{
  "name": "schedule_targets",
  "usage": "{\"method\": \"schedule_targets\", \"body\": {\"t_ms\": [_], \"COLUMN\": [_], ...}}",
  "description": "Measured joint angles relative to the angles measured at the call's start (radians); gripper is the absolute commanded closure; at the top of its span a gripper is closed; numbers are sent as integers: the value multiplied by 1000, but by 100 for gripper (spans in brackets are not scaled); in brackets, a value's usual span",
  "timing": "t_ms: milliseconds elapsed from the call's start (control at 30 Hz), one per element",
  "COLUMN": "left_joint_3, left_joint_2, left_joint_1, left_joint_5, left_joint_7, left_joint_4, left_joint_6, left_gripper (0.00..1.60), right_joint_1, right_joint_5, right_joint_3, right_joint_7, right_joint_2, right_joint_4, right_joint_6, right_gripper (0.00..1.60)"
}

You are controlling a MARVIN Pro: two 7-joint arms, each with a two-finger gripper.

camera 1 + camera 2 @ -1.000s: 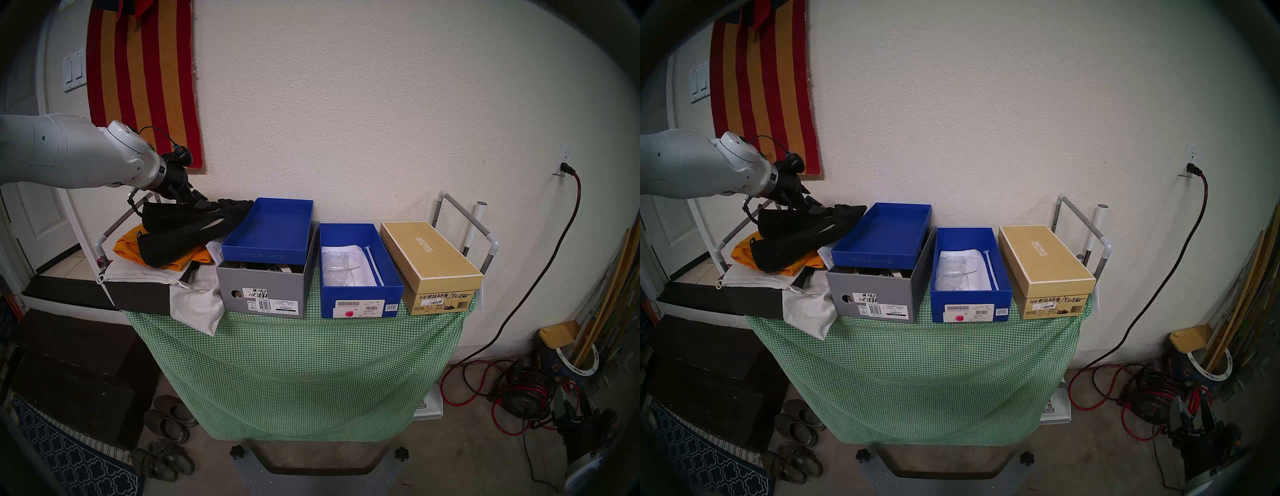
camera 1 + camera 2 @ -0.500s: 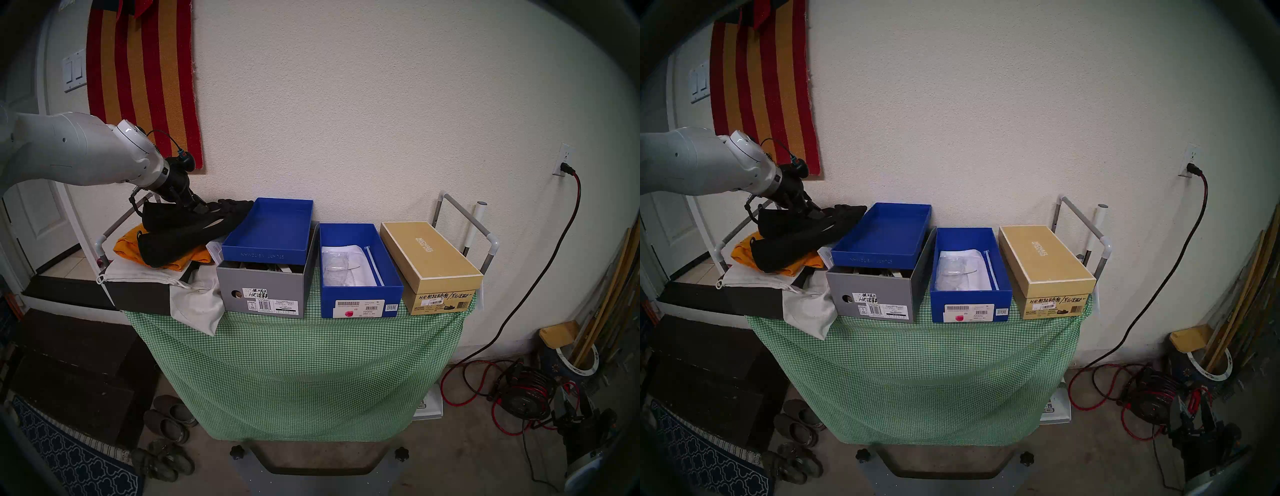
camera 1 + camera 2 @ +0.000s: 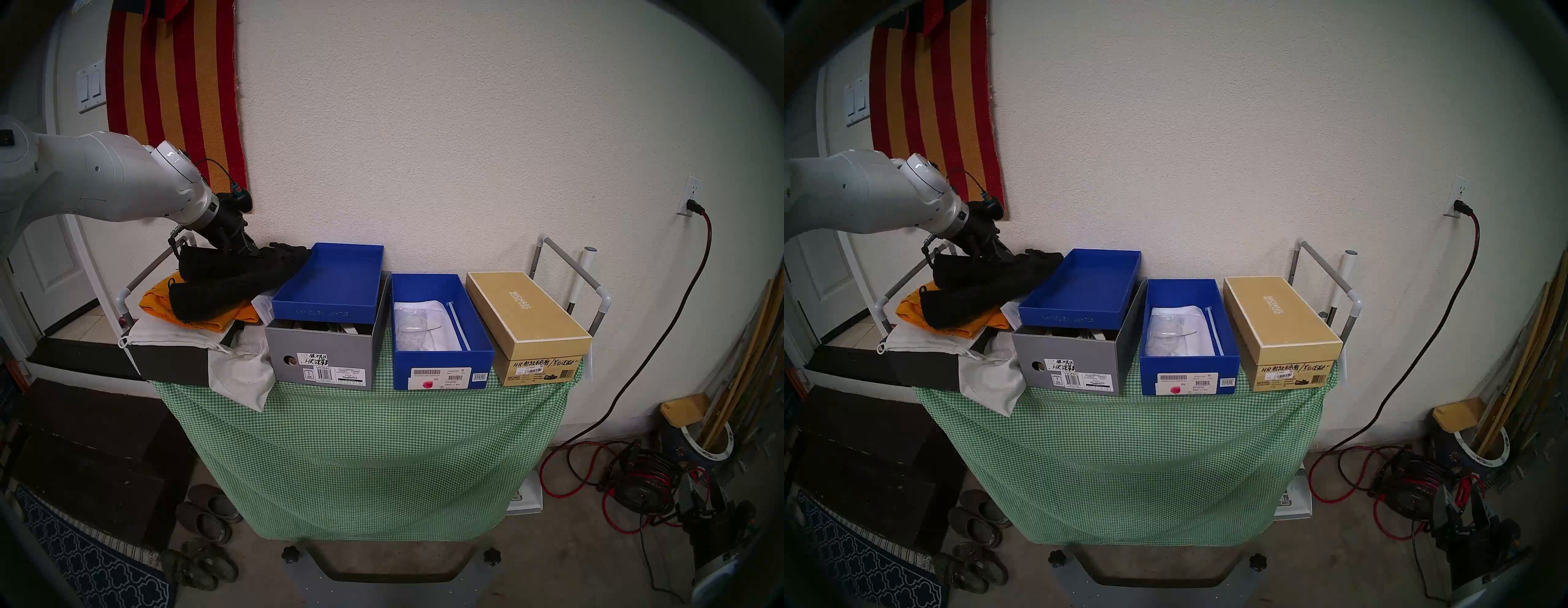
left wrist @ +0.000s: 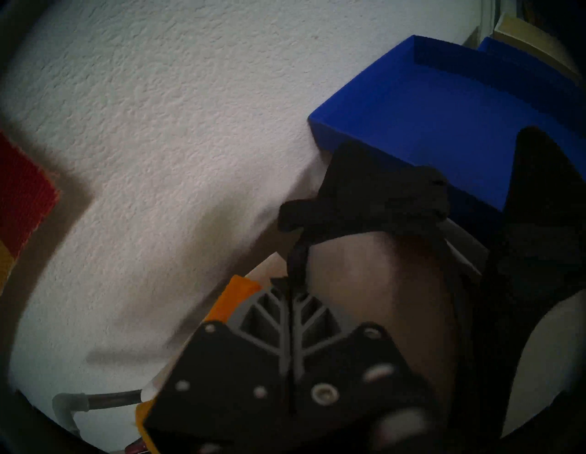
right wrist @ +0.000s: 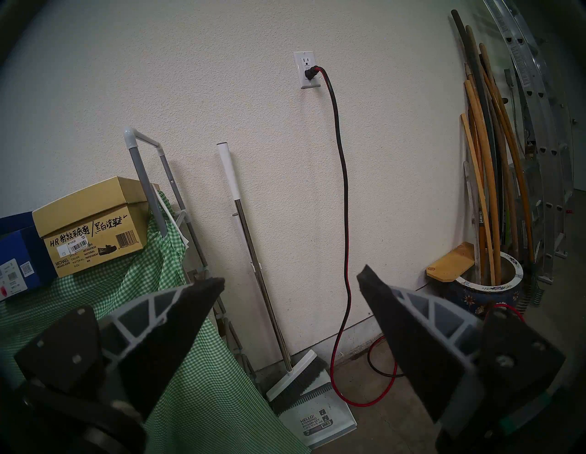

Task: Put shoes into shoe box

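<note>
Both black suede flats (image 3: 237, 276) sit outside your royal-blue cardboard shoe box (image 3: 441, 331); nothing packed. Left gripper (image 4: 293, 282) jaws pinch the upper flat's rim; right gripper (image 5: 290, 285) jaws gape, idle.

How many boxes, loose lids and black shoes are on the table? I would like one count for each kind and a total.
Boxes: 4: black box, grey box, blue box, tan box
Loose lids: 1: blue lid on the grey box
Black shoes: 2: upper shoe, lower shoe
Total: 7

A home garage: bare concrete floor (image 3: 572, 564), long-handled tools (image 5: 488, 177) and ladder (image 5: 532, 126) leaning on the wall.
</note>
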Motion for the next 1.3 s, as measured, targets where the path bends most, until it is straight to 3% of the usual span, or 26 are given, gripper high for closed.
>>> {"method": "schedule_targets", "body": {"t_ms": [233, 667, 1033, 1300], "left_joint_3": [-22, -54, -105, -142], "left_joint_2": [11, 105, 193, 260], "left_joint_1": [-6, -96, -152, -219], "left_joint_5": [-14, -58, -160, -214], "left_joint_7": [-18, 23, 158, 235], "left_joint_4": [10, -62, -141, -276], "left_joint_6": [-12, -47, -52, -67], "left_gripper": [160, 160, 160, 160], "right_joint_1": [0, 0, 0, 0], "right_joint_5": [0, 0, 0, 0], "right_joint_3": [0, 0, 0, 0], "right_joint_7": [0, 0, 0, 0], "right_joint_2": [0, 0, 0, 0], "right_joint_4": [0, 0, 0, 0], "right_joint_6": [0, 0, 0, 0], "right_gripper": [0, 0, 0, 0]}}
